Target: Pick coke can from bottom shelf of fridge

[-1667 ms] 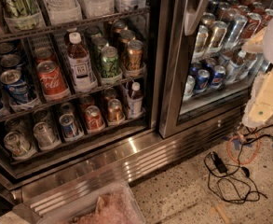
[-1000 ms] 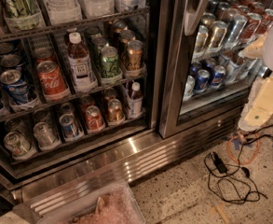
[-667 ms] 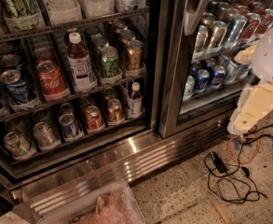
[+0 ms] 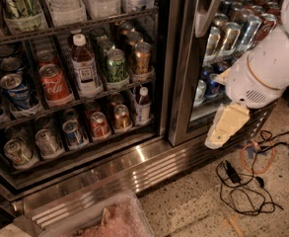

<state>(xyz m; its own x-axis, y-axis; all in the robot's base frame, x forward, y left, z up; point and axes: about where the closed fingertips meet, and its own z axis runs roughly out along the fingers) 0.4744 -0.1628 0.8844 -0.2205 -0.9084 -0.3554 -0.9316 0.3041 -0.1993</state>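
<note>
a: where is the small red aluminium coke can [image 4: 98, 125] with the silver lid?

b: left of the upright stainless-steel post [image 4: 176, 73] that stands between the two glass doors. it sits on the dark wire bottom shelf [image 4: 92, 148] of the tall stainless-steel drinks fridge [image 4: 134, 164]. a blue-and-silver can [image 4: 74, 134] is on the side farther from the post and a copper-orange can [image 4: 122, 116] on the nearer side. it sits just where it sat in the earlier frames.

a: and the gripper?

b: the pale cream two-finger gripper [image 4: 215, 141] hangs just right of that post, low down, in front of the bottom edge of the right-hand glass door [image 4: 196, 127]. it is well apart from the coke can. it is released, wide open.

a: so what differs from a second or so ago?

b: the white jointed arm [image 4: 267, 68]. back then it only showed far right of the post, at the edge of view. it has since swung in toward the post and dipped, and it now covers some of the cans behind the right door. the gripper is lower and nearer the post than before. the black cables [image 4: 242, 181] on the speckled floor right of the post lie as they did.
</note>
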